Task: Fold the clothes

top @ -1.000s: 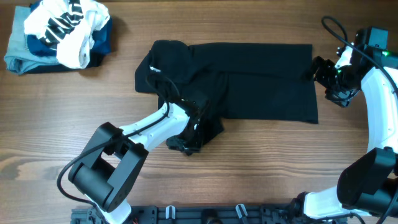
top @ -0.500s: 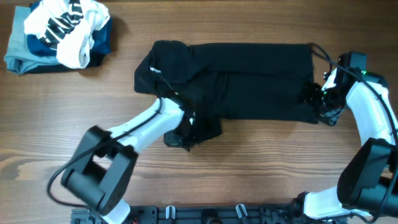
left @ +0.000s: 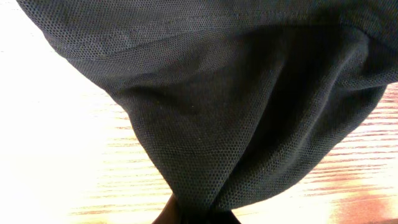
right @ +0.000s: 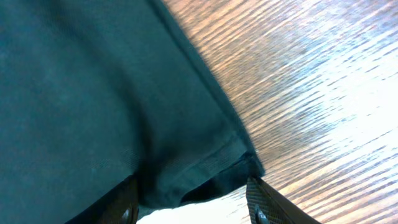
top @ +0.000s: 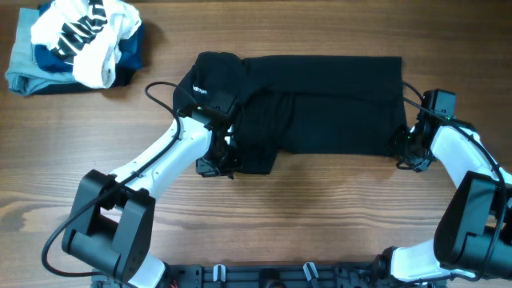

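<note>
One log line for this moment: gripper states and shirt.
left gripper: shut on black shirt, bunched near edge | right gripper: open, straddling corner hem | shirt: mostly spread on table

On black shirt (top: 336,96): small white lettering (top: 198,91) nr its left end, too small to read. White garment (top: 84,36), far-left corner of worktop (top: 320,208): bold black letters (top: 76,32), crumpled, illegible.

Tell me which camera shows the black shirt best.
Overhead: it alone takes in the whole shirt, with its outline and folds. The left wrist view shows only a bunched stretch of its mesh fabric, close up. The right wrist view shows only a hemmed corner lying inside the open right gripper.
</note>
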`<act>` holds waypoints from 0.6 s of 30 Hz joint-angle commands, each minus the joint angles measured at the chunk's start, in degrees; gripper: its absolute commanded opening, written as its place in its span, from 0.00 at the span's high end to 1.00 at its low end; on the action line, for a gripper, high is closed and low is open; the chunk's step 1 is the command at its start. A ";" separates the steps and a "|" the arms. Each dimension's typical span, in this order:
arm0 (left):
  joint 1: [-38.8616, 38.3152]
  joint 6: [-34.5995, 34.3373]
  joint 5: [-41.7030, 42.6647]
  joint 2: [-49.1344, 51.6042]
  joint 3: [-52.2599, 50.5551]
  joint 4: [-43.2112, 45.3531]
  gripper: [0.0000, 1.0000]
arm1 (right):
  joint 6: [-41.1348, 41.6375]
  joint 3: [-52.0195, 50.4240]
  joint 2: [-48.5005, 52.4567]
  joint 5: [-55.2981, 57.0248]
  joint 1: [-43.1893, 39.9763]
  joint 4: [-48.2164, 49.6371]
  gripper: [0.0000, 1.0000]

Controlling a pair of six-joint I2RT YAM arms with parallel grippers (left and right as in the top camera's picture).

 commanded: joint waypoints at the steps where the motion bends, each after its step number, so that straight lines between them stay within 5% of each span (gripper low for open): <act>1: 0.26 -0.57 0.48 -0.76 0.61 0.17 0.96 | 2.34 -1.05 0.98 4.76 -0.17 2.10 0.46; 3: 0.26 -0.55 0.46 -0.76 0.61 0.74 0.96 | 2.36 -1.07 1.97 5.05 -0.17 4.00 0.48; 5: 0.26 -0.55 0.42 -0.76 0.61 1.29 0.96 | 2.58 -1.07 2.71 4.66 -0.17 5.73 0.65; 10: 0.35 -0.57 0.24 -0.76 0.61 1.44 0.96 | 2.84 -1.07 2.80 2.56 -0.17 5.99 0.81; 12: 0.98 -0.55 0.24 -0.76 0.61 1.22 0.96 | 2.82 -1.07 2.80 2.56 -0.17 4.59 0.96; 18: 6.69 -0.57 0.22 -3.87 1.55 -0.96 0.96 | 1.20 -0.35 -1.73 1.68 -0.20 -0.35 0.96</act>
